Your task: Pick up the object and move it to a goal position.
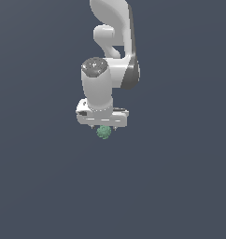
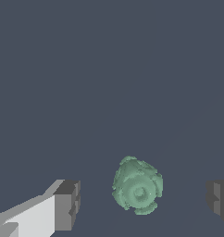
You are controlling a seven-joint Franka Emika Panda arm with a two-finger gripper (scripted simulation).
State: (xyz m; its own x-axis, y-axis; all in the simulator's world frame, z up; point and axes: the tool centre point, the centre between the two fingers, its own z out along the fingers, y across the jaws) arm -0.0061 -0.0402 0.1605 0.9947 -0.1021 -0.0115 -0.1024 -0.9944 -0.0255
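Ball (image 2: 138, 186), green and lumpy, is seen in the wrist view between the two dark pads (image 2: 67, 205) of the gripper (image 2: 144, 201), with a clear gap on either side; neither pad is touching it. The jaws are spread wide, much wider than the ball, and nothing is held. One pad is carried on a white finger, while the other is cut off at the picture's edge.

In the exterior view the arm (image 1: 116, 42) is seen reaching down from the top of the picture. Its white links are folded over one another, a dark band is shown at one joint, and a round grey cap is turned toward the camera on the link above the wrist. The white hand is held level and pointed straight down, and the ball (image 1: 103, 132) is found just under its lower edge, near the middle of the hand's width. The fingers themselves are barely made out in this view, being hidden by the hand's body. Whether the ball is resting on a surface cannot be told, since the background is a plain dark blue-grey throughout.

The ball is roundish and pale green, with a bumpy surface. A swirl of concentric ridges is shown on the side facing the wrist camera, ringed by small knobs.
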